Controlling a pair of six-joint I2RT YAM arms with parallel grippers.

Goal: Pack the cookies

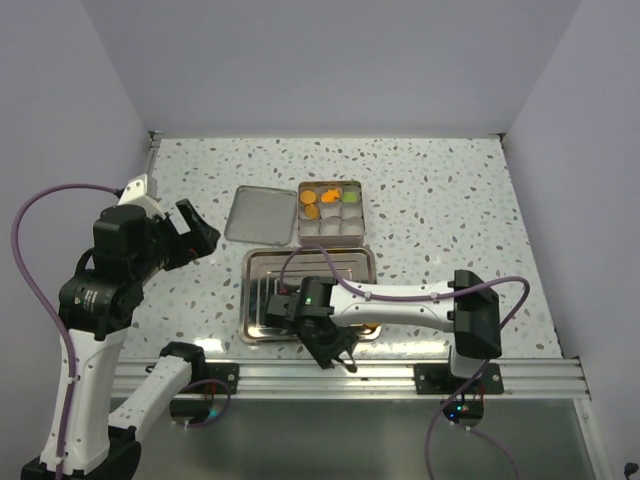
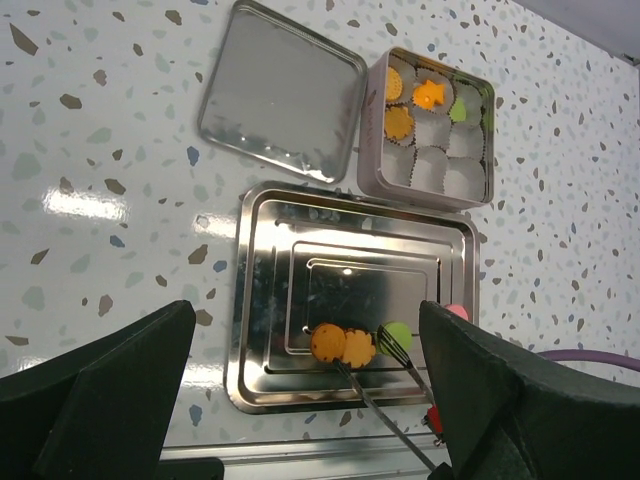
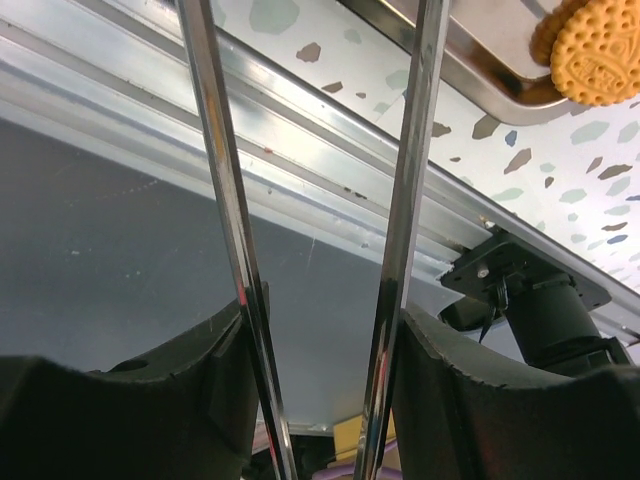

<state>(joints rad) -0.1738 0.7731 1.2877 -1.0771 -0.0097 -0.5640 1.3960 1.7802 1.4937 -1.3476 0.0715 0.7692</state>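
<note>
At the lower edge of the tray [image 2: 340, 250], cookies [image 2: 358, 346] await the tongs [image 2: 360, 390] clamped in the right jaws, which should straddle one squarely before pinching; left jaws gape wide.

The left arm [image 1: 85, 390] and right arm [image 1: 400, 299] have white links and black joints. A purple cable [image 1: 30, 205] loops along each.

flat cookies [image 2: 327, 342] lie on tray [image 2: 300, 240] and in tin [image 2: 372, 140].
</note>
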